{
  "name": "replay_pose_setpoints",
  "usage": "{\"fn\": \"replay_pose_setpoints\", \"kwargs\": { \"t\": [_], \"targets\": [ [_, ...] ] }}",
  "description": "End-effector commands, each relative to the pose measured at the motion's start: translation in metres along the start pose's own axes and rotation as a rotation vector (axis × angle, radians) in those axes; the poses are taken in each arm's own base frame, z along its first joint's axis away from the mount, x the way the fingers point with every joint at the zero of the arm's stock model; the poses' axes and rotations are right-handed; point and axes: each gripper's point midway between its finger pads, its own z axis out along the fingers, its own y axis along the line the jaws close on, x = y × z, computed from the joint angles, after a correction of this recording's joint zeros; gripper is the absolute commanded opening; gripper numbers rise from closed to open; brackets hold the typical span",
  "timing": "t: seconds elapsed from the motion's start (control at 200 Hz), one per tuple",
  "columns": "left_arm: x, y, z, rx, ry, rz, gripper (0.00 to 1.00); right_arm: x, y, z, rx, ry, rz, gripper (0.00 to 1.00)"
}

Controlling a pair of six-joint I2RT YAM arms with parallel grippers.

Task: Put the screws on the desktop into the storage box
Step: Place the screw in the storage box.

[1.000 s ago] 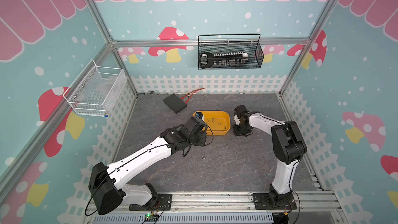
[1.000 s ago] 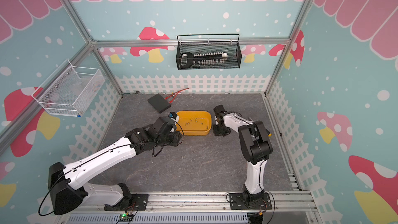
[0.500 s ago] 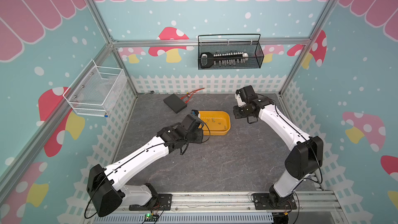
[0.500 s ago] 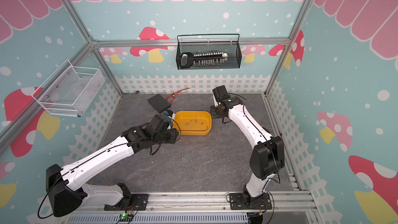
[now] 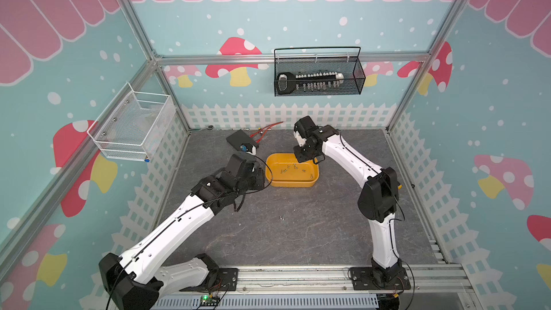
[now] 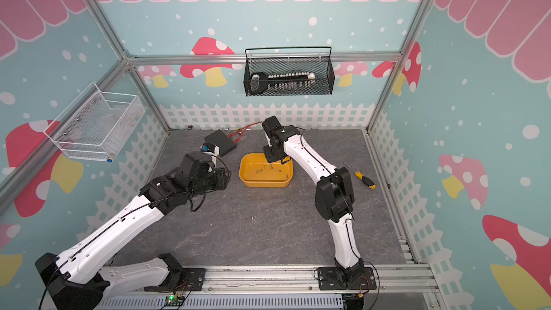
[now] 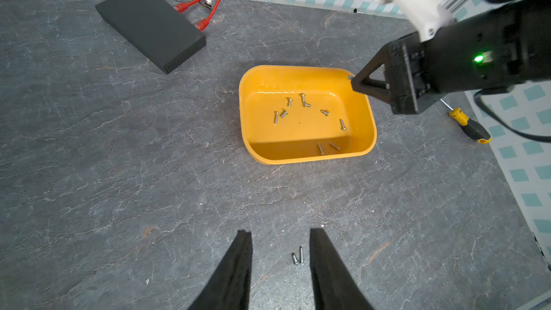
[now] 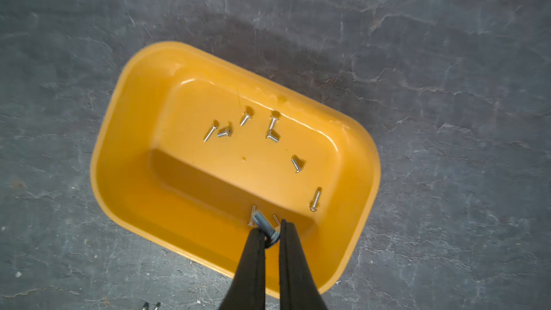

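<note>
Above the box [image 8: 125,159], right gripper [image 8: 269,231] pinches a screw [image 8: 264,223] for dropping; left gripper [image 7: 280,240], part-open, empty, targets loose screws [image 7: 298,256].

Black box [image 5: 237,139] at my eleven o'clock, red cables [image 7: 201,24] just behind; screwdriver [image 6: 364,179] at two; mesh basket [image 5: 317,89] holding a socket rail [image 5: 313,76] at twelve; white basket [image 5: 131,126] at ten.

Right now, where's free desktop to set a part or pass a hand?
Bare: the front strip of desktop between the two loose screws and the front rail; the back corner behind the right arm. Crowded: around the storage box, with left end effector and right end effector close; black box and red cables at the back.
</note>
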Motion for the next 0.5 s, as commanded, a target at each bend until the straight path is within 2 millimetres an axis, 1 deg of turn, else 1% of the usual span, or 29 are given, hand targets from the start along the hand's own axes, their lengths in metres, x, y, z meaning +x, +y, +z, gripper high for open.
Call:
{"fn": "replay_pose_setpoints", "kwargs": {
  "t": [0.0,0.23,0.315,0.495],
  "targets": [
    [0.008,0.008,-0.001,-0.019,0.02,0.002,0.36,0.016,-0.004,0.018,0.028,0.074,0.003,0.05],
    [0.014,0.01,0.003,-0.02,0.035,0.002,0.36,0.035,-0.006,0.061,0.055,0.162,-0.024,0.06],
    [0.016,0.01,0.005,-0.019,0.043,0.003,0.36,0.042,-0.006,0.075,0.058,0.191,-0.03,0.08],
    [0.019,0.01,0.007,-0.017,0.052,0.004,0.36,0.047,-0.008,0.093,0.062,0.213,-0.031,0.12]
  ]
}}
